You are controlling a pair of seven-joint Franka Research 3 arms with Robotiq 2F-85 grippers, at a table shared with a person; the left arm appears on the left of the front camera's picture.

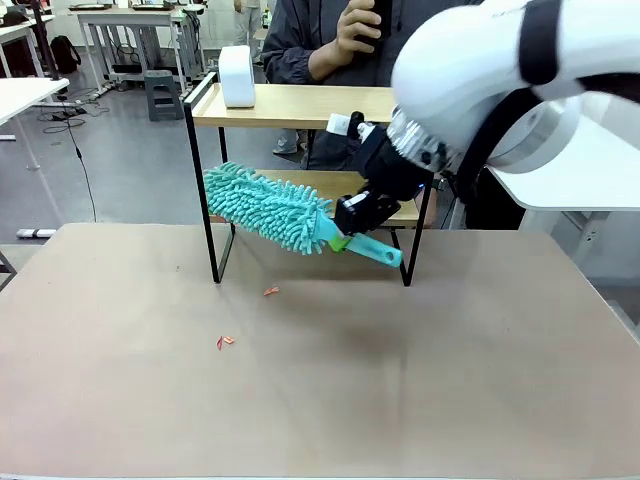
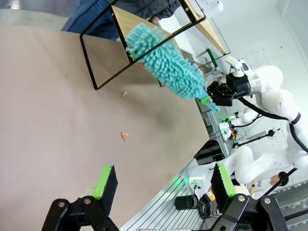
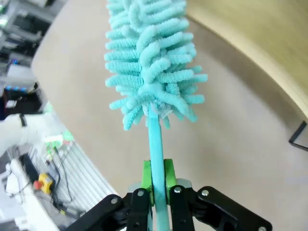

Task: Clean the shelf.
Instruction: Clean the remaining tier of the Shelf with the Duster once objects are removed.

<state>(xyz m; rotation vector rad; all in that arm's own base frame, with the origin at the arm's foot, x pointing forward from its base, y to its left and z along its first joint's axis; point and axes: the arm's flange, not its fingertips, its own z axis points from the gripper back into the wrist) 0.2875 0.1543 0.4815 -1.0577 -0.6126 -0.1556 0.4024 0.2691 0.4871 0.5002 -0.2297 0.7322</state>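
Now, the two-tier shelf of light wooden boards in a thin black metal frame [image 1: 300,105] is seen standing at the far middle of the brown-topped table [image 1: 420,390], with a person's hand [image 1: 362,30] raised behind it at the far side. A fluffy teal chenille duster with a teal plastic handle [image 1: 268,207] is pinched in the right gripper [image 1: 352,222]. The green pads are pressed tight on either side of the stem, and the handle's end pokes out to the right. That grip is judged to be chosen so that the head can be steered firmly without the arm fouling the frame. The duster is held tilted, head up and to the left, across the near side of the lower board. Whether the fibres are touching the wood cannot be told; in the right wrist view the head is seen over the table, just beside the board's edge. The left gripper [image 2: 163,185] is held spread wide and empty above the near part of the table, well apart from the shelf, presumably parked out of the way. A white rounded object [image 1: 237,75] is seen at the left end of the top board, and small orange-red scraps [image 1: 271,291] are scattered on the table near the shelf's left legs. From this, sweeping of the lower board is judged to be in hand.
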